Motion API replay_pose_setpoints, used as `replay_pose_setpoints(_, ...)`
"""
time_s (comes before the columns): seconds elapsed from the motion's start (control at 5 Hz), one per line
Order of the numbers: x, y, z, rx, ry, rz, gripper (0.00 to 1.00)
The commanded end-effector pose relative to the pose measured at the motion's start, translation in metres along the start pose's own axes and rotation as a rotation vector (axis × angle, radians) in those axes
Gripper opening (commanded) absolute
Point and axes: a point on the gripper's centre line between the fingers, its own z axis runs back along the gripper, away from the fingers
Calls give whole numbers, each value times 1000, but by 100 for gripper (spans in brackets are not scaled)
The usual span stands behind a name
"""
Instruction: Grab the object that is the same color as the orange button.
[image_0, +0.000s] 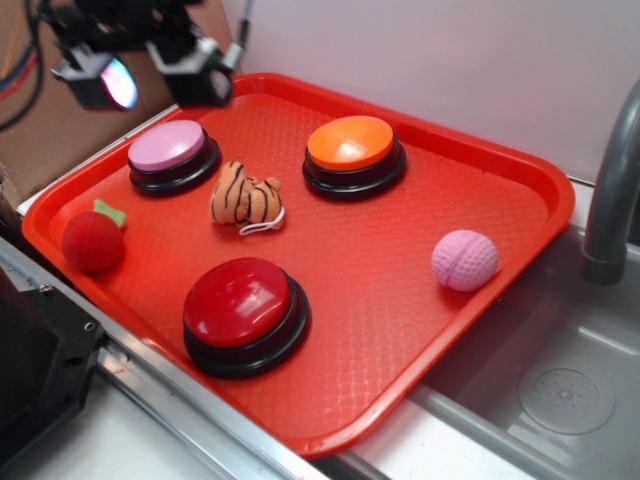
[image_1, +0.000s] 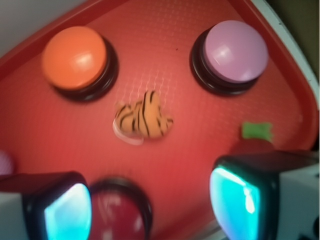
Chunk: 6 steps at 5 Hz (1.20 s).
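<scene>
The small orange-and-cream plush tiger (image_0: 245, 199) with black stripes and a white string loop lies on the red tray (image_0: 400, 300), between the pink button and the orange button (image_0: 352, 146). In the wrist view the tiger (image_1: 143, 120) sits mid-frame, with the orange button (image_1: 75, 57) upper left. My gripper (image_0: 155, 78) hangs high above the tray's far left corner, over the pink button. It is open and empty; its two glowing pads (image_1: 67, 212) stand wide apart at the bottom of the wrist view (image_1: 150, 205).
A pink-domed button (image_0: 170, 150), a red-domed button (image_0: 243, 308), a red plush strawberry (image_0: 93, 238) and a pink dimpled ball (image_0: 465, 260) also sit on the tray. A steel sink (image_0: 560, 390) and a grey faucet pipe (image_0: 615, 190) are to the right.
</scene>
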Motion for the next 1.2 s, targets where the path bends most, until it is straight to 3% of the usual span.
replay_pose_setpoints(0.0, 34, -4, -68, -41, -22, 44, 100)
replay_pose_setpoints(0.4, 40, -3, -102, -11, 50, 15, 100)
replay_pose_setpoints(0.6, 41, -4, -104, -12, 43, 11, 13)
replay_pose_setpoints(0.8, 42, -4, -98, -31, 55, -1, 0)
replay_pose_setpoints(1.0, 43, -5, -85, -24, 54, -36, 0)
